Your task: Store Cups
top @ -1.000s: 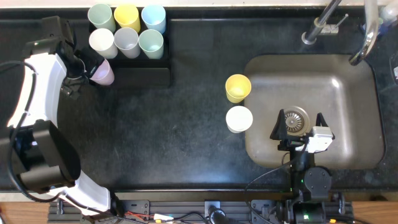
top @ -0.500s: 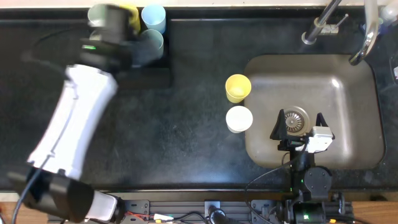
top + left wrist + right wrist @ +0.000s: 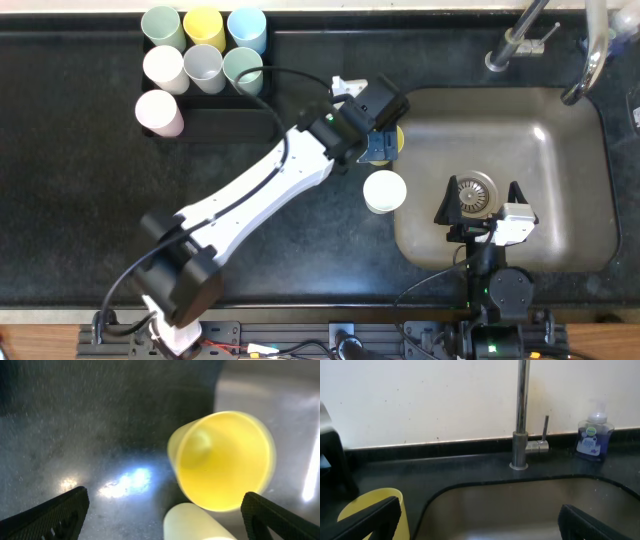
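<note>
Jaws of the right gripper point(image 3: 479, 203) stand released over the near sink point(image 3: 570, 115); those of the left gripper point(image 3: 163, 499) are spread wide above the yellow cup point(image 3: 222, 460) at the sink's left rim, a white cup point(image 3: 384, 191) just beside it. Closing off-centre could tip either cup into the sink. From above the left arm point(image 3: 260, 190) hides most of the yellow cup, and whether the far-left pink cup point(image 3: 160, 112) sits inside the rack point(image 3: 235, 122) is unclear.

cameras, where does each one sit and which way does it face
top view: fixed overhead, looking down at counter and sink; shows left gripper and right gripper.
left wrist view: on the left wrist, looking down at the yellow cup; own fingers show.
right wrist view: on the right wrist over the sink, facing the faucet; own fingers show.
shared: yellow cup in all three.
</note>
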Robot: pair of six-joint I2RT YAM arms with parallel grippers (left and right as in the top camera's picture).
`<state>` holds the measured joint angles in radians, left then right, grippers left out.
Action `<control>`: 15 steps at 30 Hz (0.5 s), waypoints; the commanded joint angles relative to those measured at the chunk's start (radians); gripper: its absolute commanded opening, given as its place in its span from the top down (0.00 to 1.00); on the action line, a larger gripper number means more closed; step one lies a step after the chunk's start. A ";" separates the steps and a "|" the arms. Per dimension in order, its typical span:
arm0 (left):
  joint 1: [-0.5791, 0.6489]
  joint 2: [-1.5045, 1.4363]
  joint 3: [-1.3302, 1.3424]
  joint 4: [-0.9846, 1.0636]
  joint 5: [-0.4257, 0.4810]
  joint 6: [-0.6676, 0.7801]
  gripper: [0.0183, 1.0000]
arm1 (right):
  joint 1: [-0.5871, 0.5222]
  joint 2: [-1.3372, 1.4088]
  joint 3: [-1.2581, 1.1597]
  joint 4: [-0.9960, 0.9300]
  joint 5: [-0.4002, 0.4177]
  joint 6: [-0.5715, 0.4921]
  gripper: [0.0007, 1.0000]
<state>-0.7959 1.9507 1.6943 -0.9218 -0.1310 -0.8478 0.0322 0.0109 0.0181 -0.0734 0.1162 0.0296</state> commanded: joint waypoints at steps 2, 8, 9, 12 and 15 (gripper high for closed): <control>0.010 0.027 0.054 -0.012 0.019 -0.037 0.00 | -0.006 -0.007 -0.014 0.006 0.005 0.000 0.00; 0.010 0.060 0.055 -0.007 0.036 -0.048 0.00 | -0.006 -0.007 -0.014 0.006 0.005 0.000 0.00; 0.010 0.060 0.055 -0.007 0.037 -0.052 0.00 | -0.006 -0.007 -0.014 0.006 0.005 0.000 0.00; 0.012 0.064 0.055 -0.007 0.036 -0.052 0.00 | -0.006 -0.007 -0.014 0.006 0.005 0.000 0.00; 0.015 0.076 0.055 -0.007 0.037 -0.052 0.00 | -0.006 -0.007 -0.014 0.006 0.005 0.000 0.00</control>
<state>-0.7876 2.0022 1.7237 -0.9283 -0.1020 -0.8848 0.0322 0.0109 0.0181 -0.0734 0.1158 0.0296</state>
